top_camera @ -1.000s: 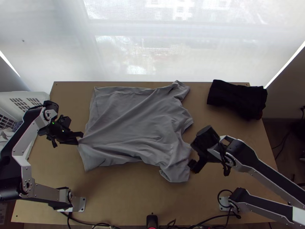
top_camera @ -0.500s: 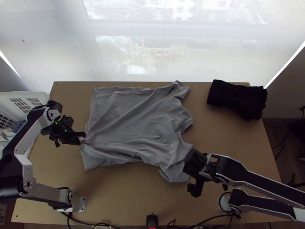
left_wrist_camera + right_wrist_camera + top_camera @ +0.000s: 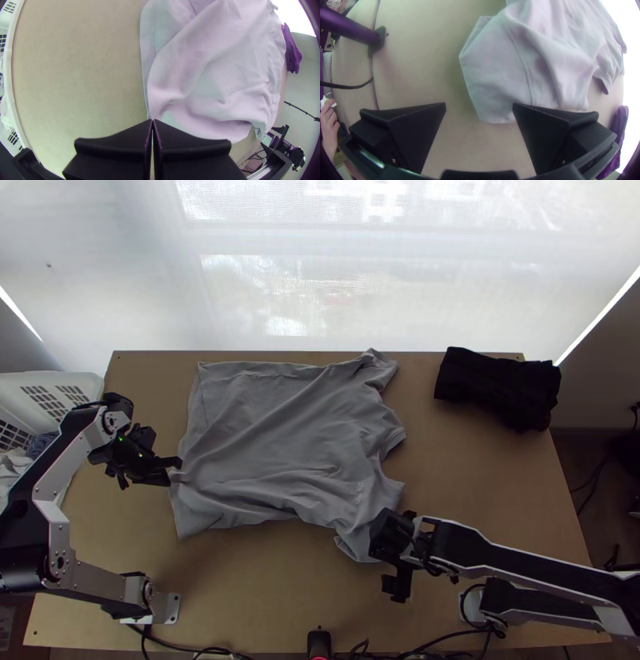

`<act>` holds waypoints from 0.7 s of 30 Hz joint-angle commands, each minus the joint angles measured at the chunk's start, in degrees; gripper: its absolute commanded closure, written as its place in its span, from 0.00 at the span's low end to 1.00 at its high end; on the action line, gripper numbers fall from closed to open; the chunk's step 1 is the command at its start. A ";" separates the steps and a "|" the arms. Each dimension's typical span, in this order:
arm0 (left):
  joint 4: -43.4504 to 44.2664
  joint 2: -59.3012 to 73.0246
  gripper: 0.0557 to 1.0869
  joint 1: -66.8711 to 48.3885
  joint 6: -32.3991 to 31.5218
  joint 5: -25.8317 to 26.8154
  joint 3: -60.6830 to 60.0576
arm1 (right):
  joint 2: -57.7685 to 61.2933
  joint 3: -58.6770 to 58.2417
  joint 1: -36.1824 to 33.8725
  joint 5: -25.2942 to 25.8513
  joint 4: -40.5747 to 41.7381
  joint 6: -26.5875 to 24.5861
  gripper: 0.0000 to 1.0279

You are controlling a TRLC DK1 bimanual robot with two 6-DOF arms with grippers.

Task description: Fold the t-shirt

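Observation:
The grey t-shirt (image 3: 280,436) lies spread but wrinkled across the table, its hem at the left and its collar and sleeves at the right. At the hem is my left gripper (image 3: 176,474); in the left wrist view that gripper (image 3: 152,121) is shut on the edge of the t-shirt (image 3: 230,76), with creases running from the pinch. My right gripper (image 3: 397,586) is beside the near sleeve. In the right wrist view the gripper (image 3: 479,106) stands open, the sleeve end of the t-shirt (image 3: 496,76) lying between and beyond its fingers.
A black folded cloth (image 3: 496,386) lies at the table's far right corner. At the left edge stands a white basket (image 3: 48,380) with cloths in it. A small black device (image 3: 319,642) sits at the near edge among cables. A person's hand (image 3: 329,125) shows off the table.
My right gripper has moved toward the near edge and leftward, along the near sleeve. My left gripper has shifted slightly right, and the held hem has moved with it.

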 commanded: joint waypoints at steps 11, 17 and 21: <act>1.23 0.79 0.77 -0.37 -1.18 -0.54 1.71 | 3.94 -0.59 -8.15 0.21 12.76 -0.93 0.97; -1.93 -0.96 0.04 -0.46 -1.00 -0.19 3.03 | 4.20 2.05 -10.61 0.12 12.76 -0.05 0.97; -11.60 -3.95 0.05 -0.81 2.78 1.30 5.05 | 4.55 3.98 -12.72 0.12 12.76 0.30 0.97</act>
